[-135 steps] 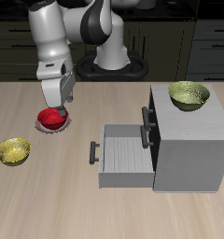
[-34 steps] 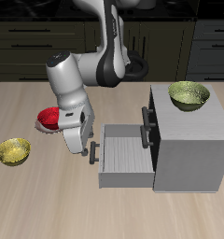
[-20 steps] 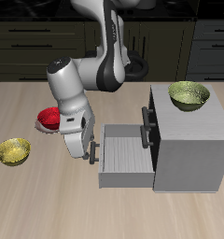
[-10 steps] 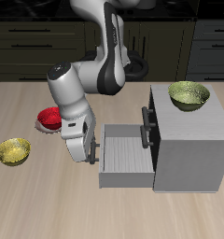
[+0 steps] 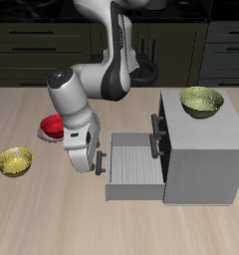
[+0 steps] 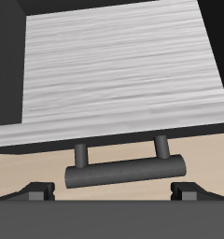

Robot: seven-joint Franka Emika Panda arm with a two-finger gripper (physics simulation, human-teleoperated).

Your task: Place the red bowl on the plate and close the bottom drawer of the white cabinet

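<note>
The red bowl [image 5: 52, 126] rests on the plate [image 5: 49, 136], of which only a sliver of rim shows; my arm hides part of both. The bottom drawer [image 5: 133, 169] of the white cabinet [image 5: 203, 151] stands pulled out. My gripper [image 5: 93, 165] hangs low just in front of the drawer's dark bar handle [image 5: 100, 161]. In the wrist view the drawer's inside fills most of the frame and the handle [image 6: 123, 171] lies close ahead. My gripper [image 6: 110, 193] is open, its fingertips [image 6: 30, 193] spread wider than the handle and holding nothing.
One yellow-green bowl [image 5: 201, 101] sits on top of the cabinet, another [image 5: 14, 160] on the table nearer the front edge. The upper drawer's handle [image 5: 155, 124] is above the open tray.
My gripper left the red bowl on the plate earlier. Over the last second it has sunk a little and edged closer to the bottom drawer's handle. The drawer has not moved.
</note>
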